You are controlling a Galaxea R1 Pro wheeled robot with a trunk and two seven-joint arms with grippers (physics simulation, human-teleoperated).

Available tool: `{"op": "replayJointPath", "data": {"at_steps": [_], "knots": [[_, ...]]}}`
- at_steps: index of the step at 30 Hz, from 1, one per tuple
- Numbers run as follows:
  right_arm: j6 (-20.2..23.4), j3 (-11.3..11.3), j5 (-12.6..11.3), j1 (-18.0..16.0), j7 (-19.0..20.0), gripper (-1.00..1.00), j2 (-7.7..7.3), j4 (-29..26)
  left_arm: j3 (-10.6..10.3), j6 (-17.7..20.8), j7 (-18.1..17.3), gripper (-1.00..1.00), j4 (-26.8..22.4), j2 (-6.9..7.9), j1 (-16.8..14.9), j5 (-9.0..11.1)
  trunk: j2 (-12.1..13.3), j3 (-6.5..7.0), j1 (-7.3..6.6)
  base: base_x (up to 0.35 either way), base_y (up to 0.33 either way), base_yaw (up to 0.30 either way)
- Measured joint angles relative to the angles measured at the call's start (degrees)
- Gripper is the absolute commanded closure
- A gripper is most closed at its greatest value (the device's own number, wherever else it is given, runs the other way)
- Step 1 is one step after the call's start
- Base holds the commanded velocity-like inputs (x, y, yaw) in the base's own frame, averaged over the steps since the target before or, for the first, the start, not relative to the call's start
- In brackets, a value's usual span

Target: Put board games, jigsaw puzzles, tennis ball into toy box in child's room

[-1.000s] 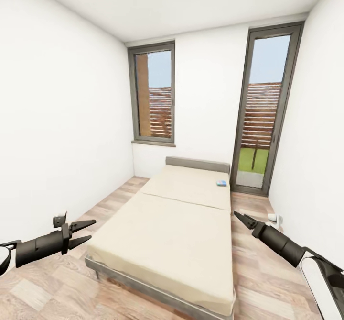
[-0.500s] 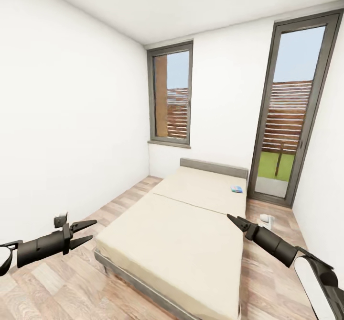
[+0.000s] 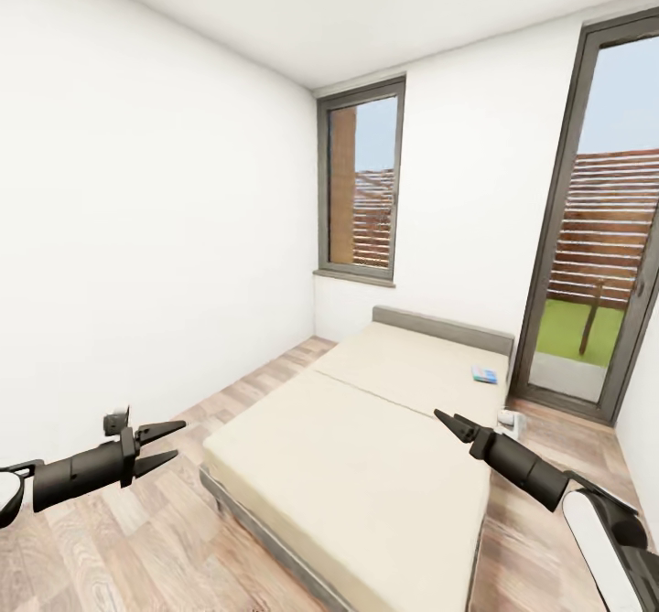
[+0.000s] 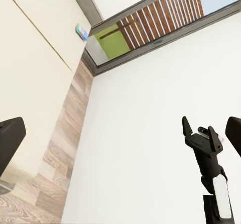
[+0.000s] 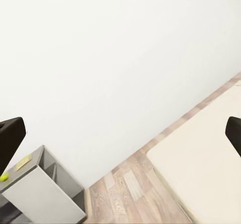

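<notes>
White walls [image 3: 156,228], wood-plank floor [image 3: 156,557], grey-framed window [image 3: 361,182], glass door [image 3: 599,228].

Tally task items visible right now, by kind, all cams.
Board game (small blue, on the bed near the headboard): 1
Tennis ball (on the white table top, right wrist view): 1
Flat yellowish item on the same table top, too small to identify: 1
Total: 3
</notes>
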Motion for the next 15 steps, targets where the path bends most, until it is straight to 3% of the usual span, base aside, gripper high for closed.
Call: {"op": "replayJointPath", "data": {"at_steps": [10, 15], "knots": [[-0.27, -0.09, -0.09, 0.01, -0.02, -1.00, -0.05, 1.89, 0.02, 0.00, -0.03, -1.00, -0.07, 0.00, 0.00, 0.00, 0.00, 0.20, 0.00, 0.002, -0.299, 0.274], [-0.16, -0.15, -0.10, 0.04, -0.07, -1.00, -0.07, 2.81, 0.03, 0.02, 0.04, -1.00, -0.08, -0.01, -0.02, -0.01, 0.00, 0.24, 0.00, 0.000, -0.236, 0.123]]}}
